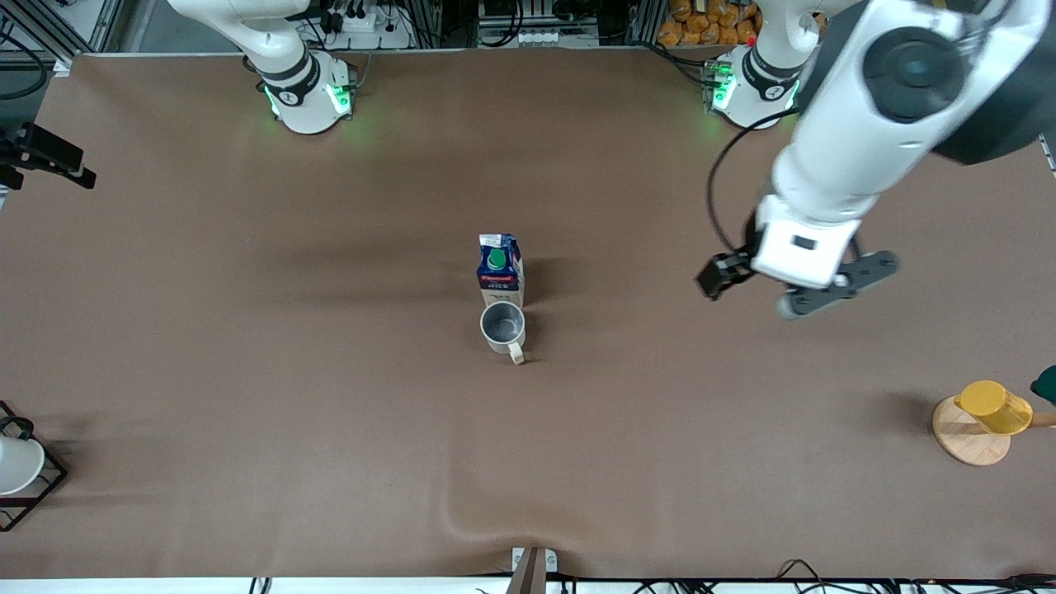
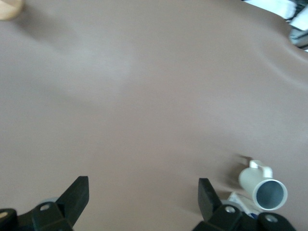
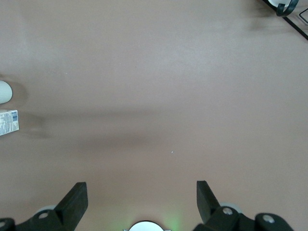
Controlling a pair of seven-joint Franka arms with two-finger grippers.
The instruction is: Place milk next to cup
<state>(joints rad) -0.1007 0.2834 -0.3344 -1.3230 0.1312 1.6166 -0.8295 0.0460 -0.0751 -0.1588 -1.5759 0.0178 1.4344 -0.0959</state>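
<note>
Jaws of both grippers spread wide, empty; milk touching cup.

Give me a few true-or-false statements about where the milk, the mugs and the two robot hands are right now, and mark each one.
1. The milk carton stands upright right beside the white mug. True.
2. The left gripper holds the carton. False: it is open and empty, over bare table toward the left arm's end.
3. The white mug lies nearer the front camera than the carton. True.
4. The yellow cup sits in the wire rack. False: it rests on a wooden disc.
5. The right gripper is open. True.
</note>
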